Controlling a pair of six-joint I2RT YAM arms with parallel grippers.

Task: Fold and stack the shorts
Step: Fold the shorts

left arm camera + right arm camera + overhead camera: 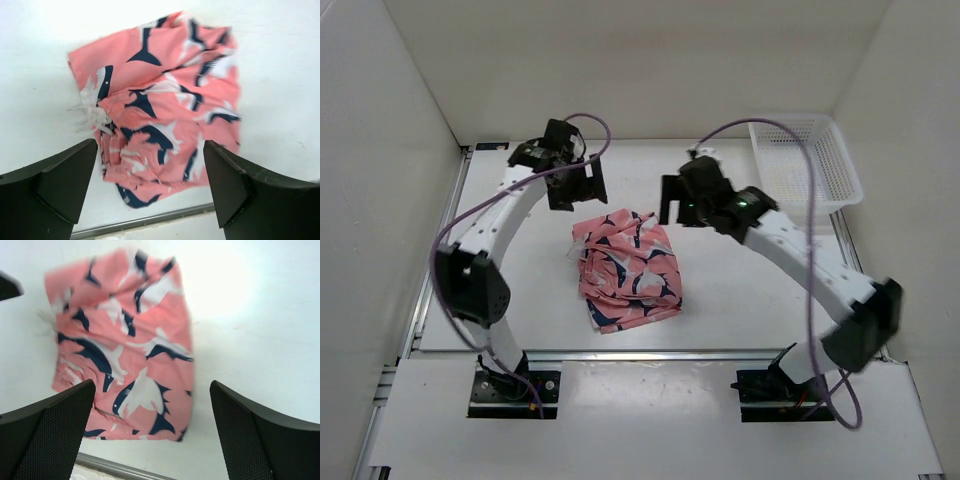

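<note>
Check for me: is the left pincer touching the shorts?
Apart. The left wrist view shows the left pincer open, hovering above the shorts, whose whole pile lies on the table well beneath its fingers.

The white table carries the bunched, folded shorts mid-surface and a mesh basket far right.

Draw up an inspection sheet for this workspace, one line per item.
Surface: white table, flat.
Job's things: shorts lie mid-table in a rumpled folded bundle, with the drawstring poking out one side.
Clutter: white mesh basket at the far right corner, nothing seen inside.
Grippers: left pincer and right pincer both open above the shorts, holding nothing.
Cables: a purple cable arcs above each pincer, off the cloth.
Surroundings: plain white walls on three sides.
</note>
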